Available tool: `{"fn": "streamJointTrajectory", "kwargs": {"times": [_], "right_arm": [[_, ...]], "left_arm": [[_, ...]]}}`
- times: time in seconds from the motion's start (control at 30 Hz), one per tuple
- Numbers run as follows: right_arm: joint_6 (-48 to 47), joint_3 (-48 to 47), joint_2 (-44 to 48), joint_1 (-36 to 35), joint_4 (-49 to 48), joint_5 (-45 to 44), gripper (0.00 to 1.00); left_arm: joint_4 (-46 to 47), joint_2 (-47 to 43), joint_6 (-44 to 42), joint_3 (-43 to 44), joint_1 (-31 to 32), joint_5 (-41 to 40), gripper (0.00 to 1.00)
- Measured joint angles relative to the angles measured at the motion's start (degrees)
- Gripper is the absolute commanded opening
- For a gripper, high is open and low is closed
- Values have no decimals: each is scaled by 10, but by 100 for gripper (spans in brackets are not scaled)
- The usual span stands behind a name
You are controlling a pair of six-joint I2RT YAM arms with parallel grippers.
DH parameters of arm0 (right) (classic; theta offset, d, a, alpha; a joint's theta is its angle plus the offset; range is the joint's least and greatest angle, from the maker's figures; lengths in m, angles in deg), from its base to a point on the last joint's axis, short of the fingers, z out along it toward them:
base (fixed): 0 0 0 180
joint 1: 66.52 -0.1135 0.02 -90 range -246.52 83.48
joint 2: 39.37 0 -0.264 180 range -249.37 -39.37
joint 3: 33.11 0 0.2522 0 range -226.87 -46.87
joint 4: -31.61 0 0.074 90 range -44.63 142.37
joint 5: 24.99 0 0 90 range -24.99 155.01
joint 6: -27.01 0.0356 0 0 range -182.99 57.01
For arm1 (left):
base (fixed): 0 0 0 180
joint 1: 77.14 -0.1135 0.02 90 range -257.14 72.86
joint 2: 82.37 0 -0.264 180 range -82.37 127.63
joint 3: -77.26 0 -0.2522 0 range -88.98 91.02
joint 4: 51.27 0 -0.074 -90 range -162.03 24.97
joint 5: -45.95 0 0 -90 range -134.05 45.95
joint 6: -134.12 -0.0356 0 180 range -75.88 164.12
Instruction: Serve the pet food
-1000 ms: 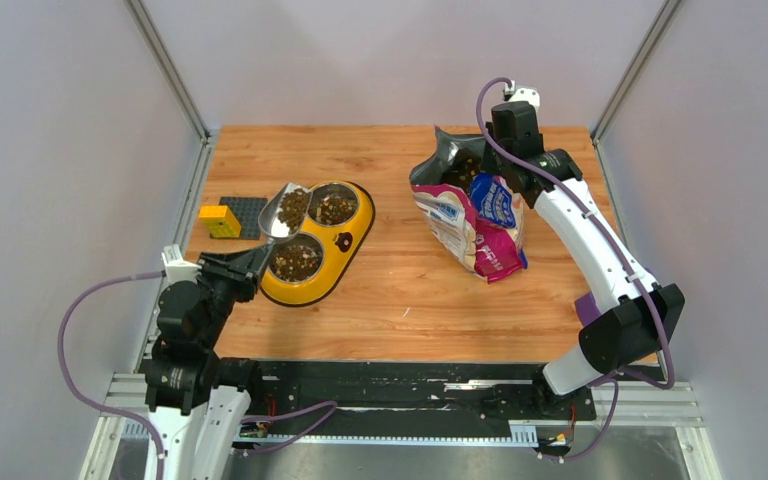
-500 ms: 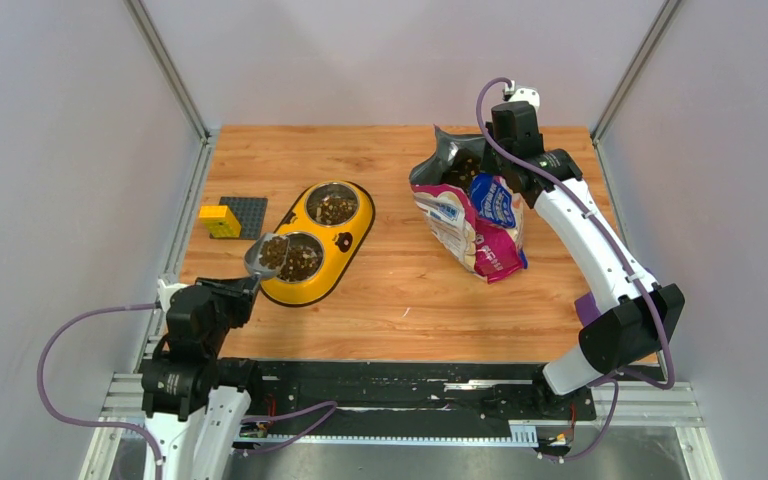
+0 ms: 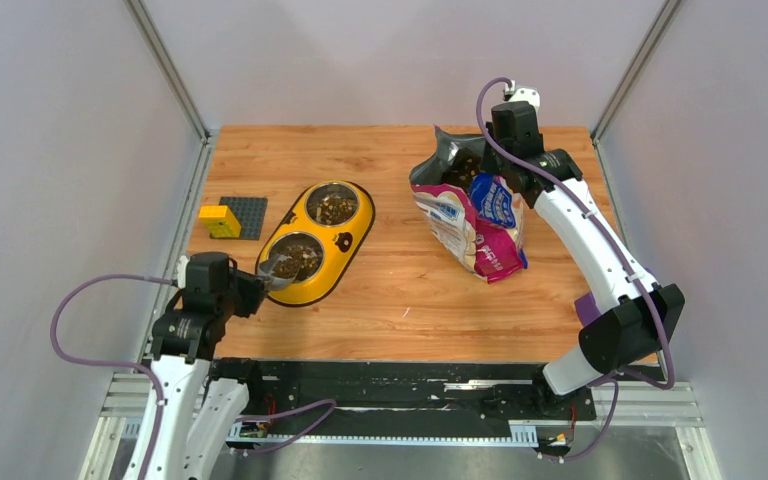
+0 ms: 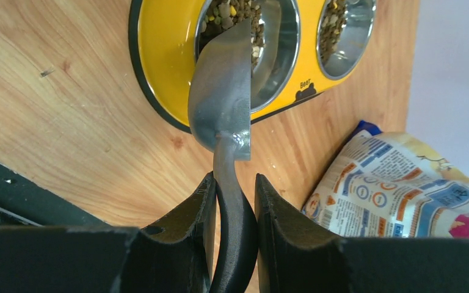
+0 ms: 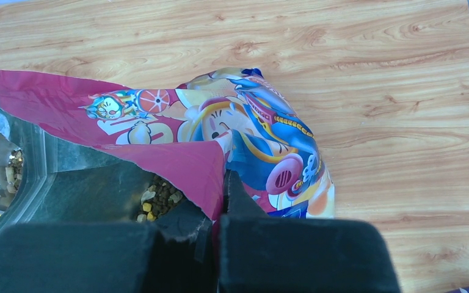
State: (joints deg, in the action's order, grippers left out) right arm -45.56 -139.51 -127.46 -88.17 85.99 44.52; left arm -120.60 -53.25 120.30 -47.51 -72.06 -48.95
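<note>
Nearest in, the left fingers are clamped on the thin handle of the scoop, which is tipped over the near bowl of the feeder. Can't tell if anything's left in the scoop. It hangs right at the bowl's near rim, so my guess is any late pellets could bounce onto the surface instead of landing on the kibble already in there. That handle is skinny and glossy, so it could twist in the grip. A low swing could also clip the feeder and shove it.

The far bowl has kibble too.

Further back, the right fingers are pinched shut on the torn rim of the bag, holding its mouth open with more kibble inside. It's only a thin flap. If it slides out, I'd expect the bag to slump and maybe dump.

For room, the left arm works close to the left edge and rail, with a yellow block on a grey plate just left of the feeder. There's bare wood between the feeder and the bag. The bag sits near the far right corner.
</note>
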Motion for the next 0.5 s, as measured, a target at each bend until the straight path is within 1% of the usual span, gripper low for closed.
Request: {"fn": "streamJointTrajectory", "kwargs": {"times": [0.2, 0.5], "right_arm": [[0, 0, 0, 1, 0, -3, 0], [0, 0, 0, 5, 0, -7, 0]], "left_arm": [[18, 82, -48, 43, 0, 22, 0], [17, 224, -139, 153, 0, 35, 0]]}}
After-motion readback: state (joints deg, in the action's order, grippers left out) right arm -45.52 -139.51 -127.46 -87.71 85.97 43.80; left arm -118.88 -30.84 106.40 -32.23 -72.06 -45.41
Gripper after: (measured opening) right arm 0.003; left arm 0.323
